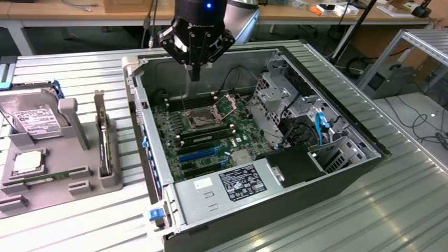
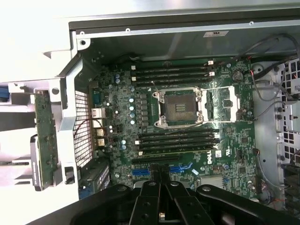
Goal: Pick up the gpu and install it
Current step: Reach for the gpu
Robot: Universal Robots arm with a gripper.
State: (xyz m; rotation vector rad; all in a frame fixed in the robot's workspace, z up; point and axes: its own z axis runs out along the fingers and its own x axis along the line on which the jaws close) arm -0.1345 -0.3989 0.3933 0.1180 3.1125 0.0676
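Note:
The gpu (image 1: 104, 143) is a thin dark card standing on edge in a slot of the grey holder (image 1: 66, 184), its silver bracket pointing up at the far end. In the wrist view the gpu (image 2: 45, 140) lies outside the case wall. My gripper (image 1: 194, 76) hangs above the back of the open computer case (image 1: 336, 173), over the motherboard (image 1: 210, 131) near the CPU socket (image 2: 180, 107). Its fingers are shut together with nothing between them. In the wrist view my gripper (image 2: 161, 180) points down at the board above the blue expansion slots (image 2: 180, 168).
A silver hard drive (image 1: 31, 119) with a white label and a CPU chip (image 1: 27, 160) also rest in the grey holder. Drive cages and cables (image 1: 301, 121) fill the case at the exterior view's right. The power supply (image 1: 234, 184) sits at the case's near end.

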